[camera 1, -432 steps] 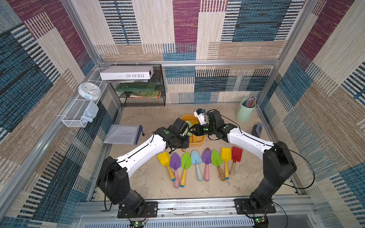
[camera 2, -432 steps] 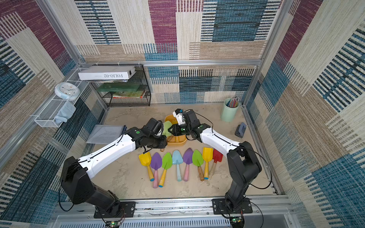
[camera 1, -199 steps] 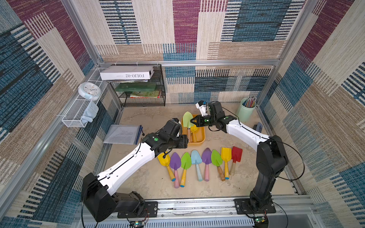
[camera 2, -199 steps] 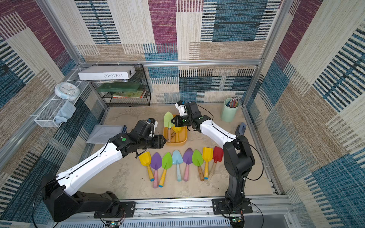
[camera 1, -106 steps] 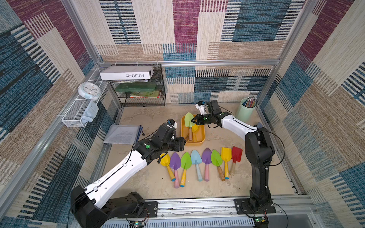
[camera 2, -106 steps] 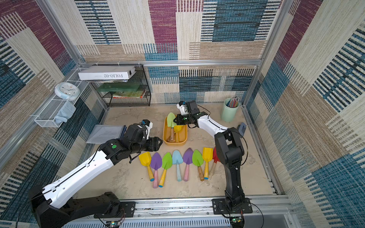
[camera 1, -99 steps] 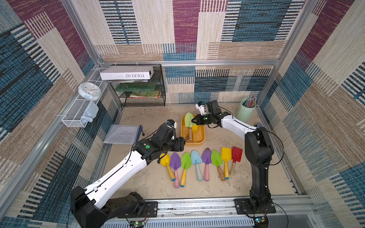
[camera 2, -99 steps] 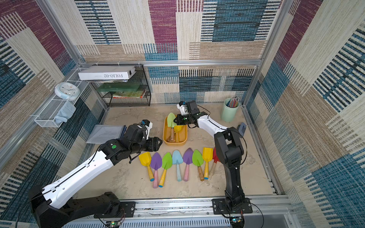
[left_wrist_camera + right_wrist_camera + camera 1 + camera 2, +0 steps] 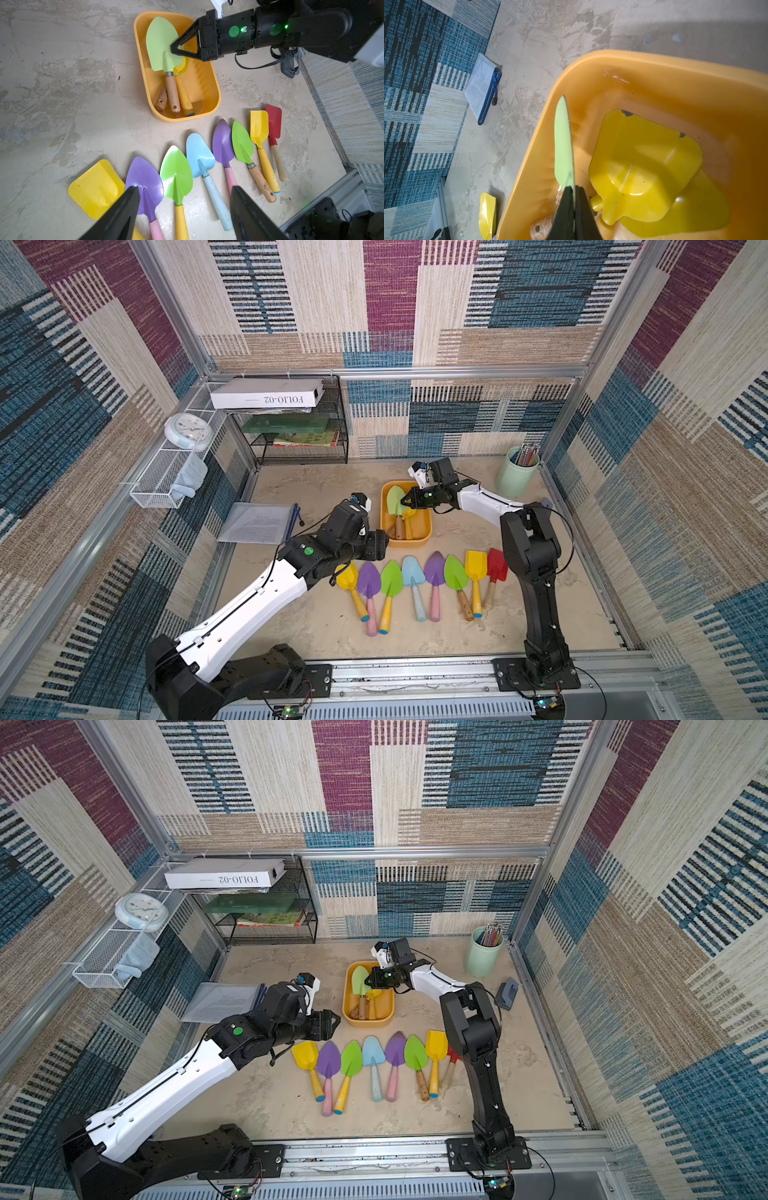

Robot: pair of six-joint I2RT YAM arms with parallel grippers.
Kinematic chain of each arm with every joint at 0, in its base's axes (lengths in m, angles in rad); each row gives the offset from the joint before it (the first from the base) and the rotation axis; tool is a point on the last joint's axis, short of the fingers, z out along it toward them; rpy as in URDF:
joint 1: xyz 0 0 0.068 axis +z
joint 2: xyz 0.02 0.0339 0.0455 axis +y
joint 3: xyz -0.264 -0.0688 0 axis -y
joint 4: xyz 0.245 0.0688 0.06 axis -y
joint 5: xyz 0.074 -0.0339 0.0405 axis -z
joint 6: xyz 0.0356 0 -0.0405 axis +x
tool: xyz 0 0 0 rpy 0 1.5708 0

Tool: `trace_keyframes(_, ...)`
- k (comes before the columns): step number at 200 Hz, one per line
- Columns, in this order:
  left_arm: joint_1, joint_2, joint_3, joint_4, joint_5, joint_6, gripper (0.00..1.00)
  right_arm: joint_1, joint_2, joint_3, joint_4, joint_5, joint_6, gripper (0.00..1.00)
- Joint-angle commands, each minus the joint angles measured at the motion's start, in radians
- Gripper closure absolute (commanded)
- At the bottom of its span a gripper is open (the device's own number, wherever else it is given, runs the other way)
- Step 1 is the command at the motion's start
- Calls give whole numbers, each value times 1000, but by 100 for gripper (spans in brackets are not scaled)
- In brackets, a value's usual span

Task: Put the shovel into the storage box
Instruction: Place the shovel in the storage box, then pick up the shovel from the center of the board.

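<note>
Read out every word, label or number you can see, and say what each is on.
"FOLIO-02", upside down, on the long white cardboard box atop the black wire shelf.
Round white clock numerals: too small to read.
Printed sheet in the clear zip pouch: too small.
Marking on the yellow square-bladed shovel handle: blurred.

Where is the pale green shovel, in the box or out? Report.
In: the pale green shovel sits inside the storage box, right gripper shut on its blade.

Eight shovels in a row, two or perhaps three more in one storage box, one pencil cup
</note>
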Motion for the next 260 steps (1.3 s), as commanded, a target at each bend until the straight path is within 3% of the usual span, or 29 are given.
trace_keyframes(1,1,8,-1,2,-16,9,27,0,20,15,25,-21,6,100)
trace_keyframes(62,1,21,-3,-8,-10,2,27,-4,74,33,15,-27,6,100)
trace_keyframes(125,1,40,3,-46,-8,-16,27,-6,65,5,6,-19,-7,73)
trace_keyframes(204,1,46,-13,-95,-32,-52,27,-8,24,-8,-33,13,-34,61)
trace_keyframes(260,1,38,-48,-174,-131,-143,27,-9,-24,-19,-82,64,-69,54)
